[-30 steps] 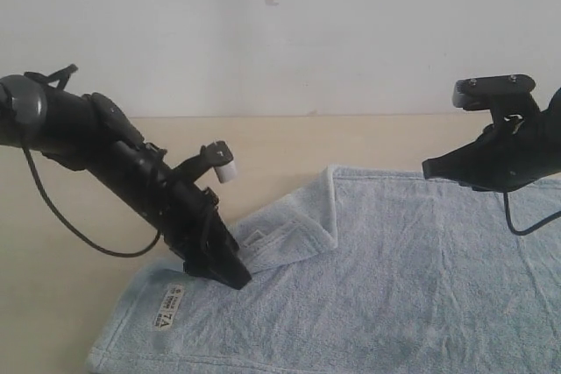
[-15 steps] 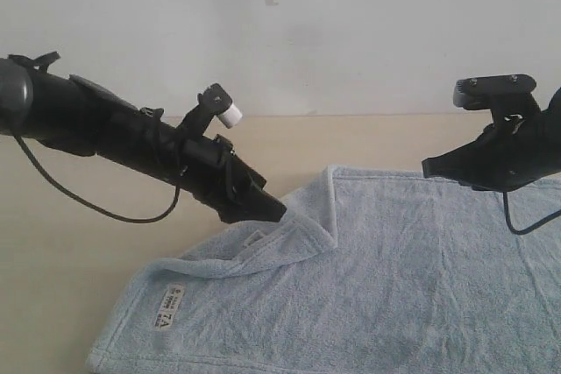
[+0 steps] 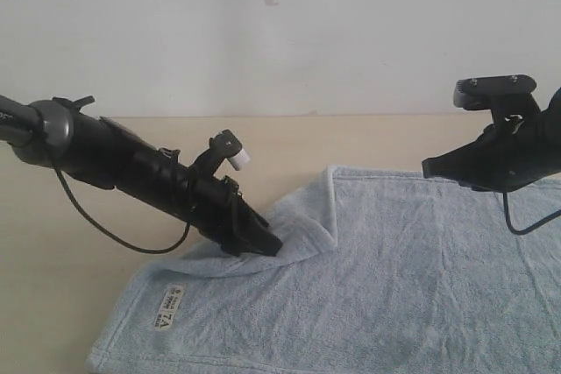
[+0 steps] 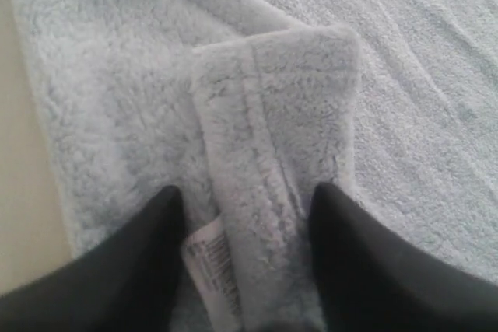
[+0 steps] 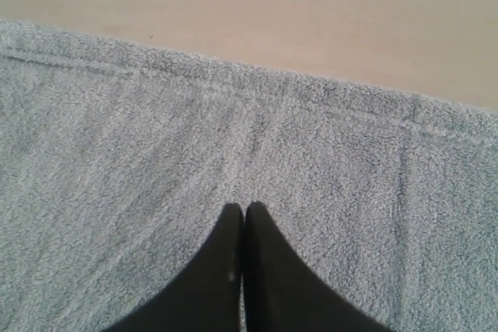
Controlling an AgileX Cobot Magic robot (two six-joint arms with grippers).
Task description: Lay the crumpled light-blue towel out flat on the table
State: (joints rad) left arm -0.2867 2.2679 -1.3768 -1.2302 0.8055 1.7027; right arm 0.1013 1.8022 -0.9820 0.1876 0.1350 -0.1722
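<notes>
Exterior: the towel (image 3: 394, 278) lies mostly flat on the surface (image 3: 53, 304), with one far-left corner folded back over it. The left end effector (image 3: 263, 243) noses into that fold, and the right end effector (image 3: 429, 168) hovers above the far hem. Left wrist: the fingers (image 4: 124, 262) are spread astride the folded corner (image 4: 288, 106), beside a label (image 4: 210, 258), not clearly pinching. Right wrist: tips pressed together, empty, over the towel. It looks like soft, limp, light terry that will drape and drag, so the doubled hem at the corner is the place to grip.
</notes>
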